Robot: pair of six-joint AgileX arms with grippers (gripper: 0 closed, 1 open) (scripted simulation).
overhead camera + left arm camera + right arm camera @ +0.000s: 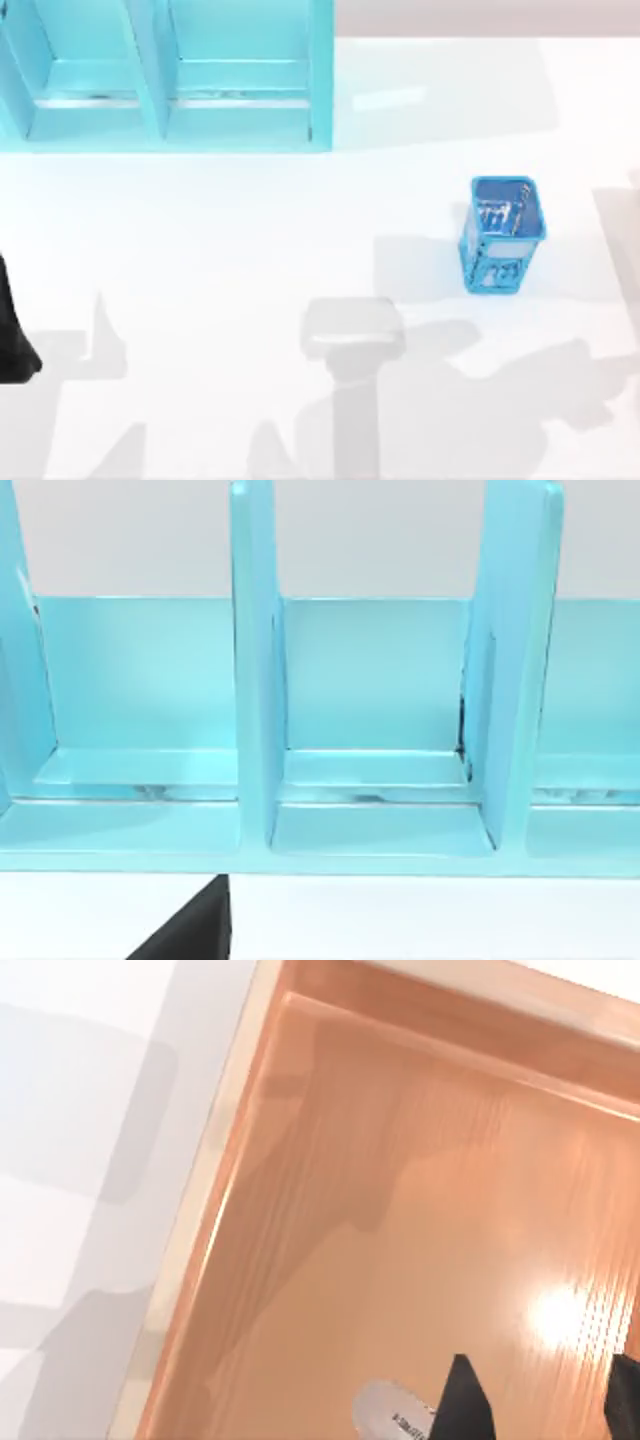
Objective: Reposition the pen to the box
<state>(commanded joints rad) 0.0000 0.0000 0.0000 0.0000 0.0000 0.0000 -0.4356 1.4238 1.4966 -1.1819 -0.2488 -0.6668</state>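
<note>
Below, one orange box (420, 1260) holds perhaps one pen (395, 1415).

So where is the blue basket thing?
The blue mesh holder stands on the table's right side in the top view, far from the light-blue shelf at the upper left.

Light blue divided rack (380, 780) standing on white table (420, 920), upright partitions, open compartments
</note>
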